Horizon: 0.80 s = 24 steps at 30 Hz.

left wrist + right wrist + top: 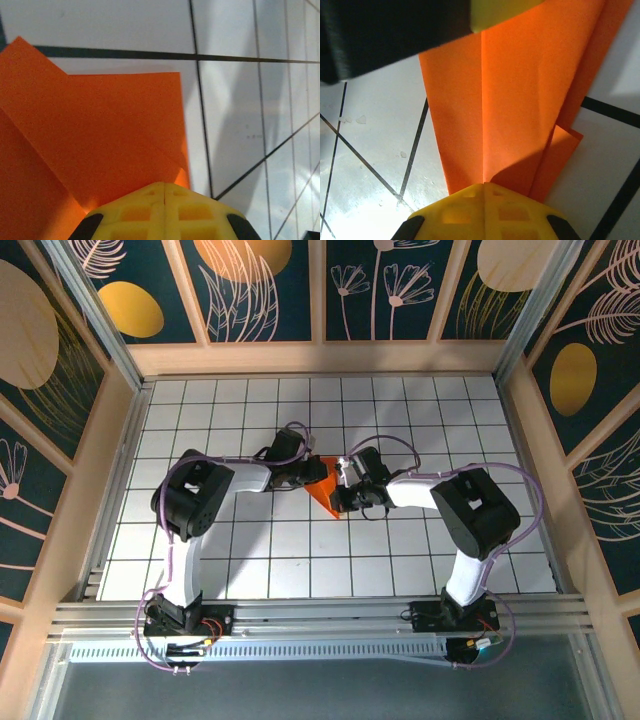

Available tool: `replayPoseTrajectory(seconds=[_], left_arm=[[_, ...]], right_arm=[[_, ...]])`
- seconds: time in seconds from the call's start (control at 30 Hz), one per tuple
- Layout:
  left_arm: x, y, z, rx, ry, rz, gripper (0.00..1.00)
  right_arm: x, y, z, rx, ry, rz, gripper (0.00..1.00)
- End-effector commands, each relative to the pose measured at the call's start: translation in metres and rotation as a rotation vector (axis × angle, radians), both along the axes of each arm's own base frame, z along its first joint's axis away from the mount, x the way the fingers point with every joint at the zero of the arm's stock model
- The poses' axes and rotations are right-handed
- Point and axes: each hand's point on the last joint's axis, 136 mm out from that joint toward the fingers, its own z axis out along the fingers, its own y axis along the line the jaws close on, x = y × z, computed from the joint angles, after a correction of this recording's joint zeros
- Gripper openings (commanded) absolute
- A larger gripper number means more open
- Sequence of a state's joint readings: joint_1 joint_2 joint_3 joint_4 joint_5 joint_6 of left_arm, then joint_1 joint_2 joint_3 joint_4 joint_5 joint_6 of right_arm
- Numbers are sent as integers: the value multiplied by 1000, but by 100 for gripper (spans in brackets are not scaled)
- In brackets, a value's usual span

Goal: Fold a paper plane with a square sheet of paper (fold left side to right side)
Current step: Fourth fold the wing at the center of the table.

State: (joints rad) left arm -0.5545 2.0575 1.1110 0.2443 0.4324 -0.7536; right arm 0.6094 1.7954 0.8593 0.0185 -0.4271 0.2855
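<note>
The orange sheet of paper (323,494) lies partly folded at the middle of the grid table, between the two arms. In the left wrist view the paper (115,130) shows layered flaps with diagonal creases. My left gripper (164,186) is shut, its yellow tips together over the paper's far part. In the right wrist view the paper (520,100) is a long shape with a straight centre crease that runs down to my shut right gripper (484,186). The left gripper's yellow fingers (505,12) sit on the paper's far end. From above, the left gripper (310,477) and right gripper (341,490) face each other across the paper.
The white tiled table (200,550) with black grid lines stretches out on all sides of the paper. Wooden walls (320,358) close it in at the back and sides. A metal rail (320,615) carries both arm bases along the near edge.
</note>
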Motion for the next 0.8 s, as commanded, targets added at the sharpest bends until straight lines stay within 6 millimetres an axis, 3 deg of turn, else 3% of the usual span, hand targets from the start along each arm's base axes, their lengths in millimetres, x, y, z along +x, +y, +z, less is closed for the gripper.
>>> replayPoseTrajectory(seconds=[0.0,0.4,0.77], left_arm=[[-3,8,-17,40,33,27,0],[-23,26,-33,62,76,69,0],[-34,31,-35,65,87,79,0]], right_arm=[[-58,-47,-49,-201,240,0,0],[-30,-11,31,96,105,32,0],[-8,11,42,212,98,28,0]])
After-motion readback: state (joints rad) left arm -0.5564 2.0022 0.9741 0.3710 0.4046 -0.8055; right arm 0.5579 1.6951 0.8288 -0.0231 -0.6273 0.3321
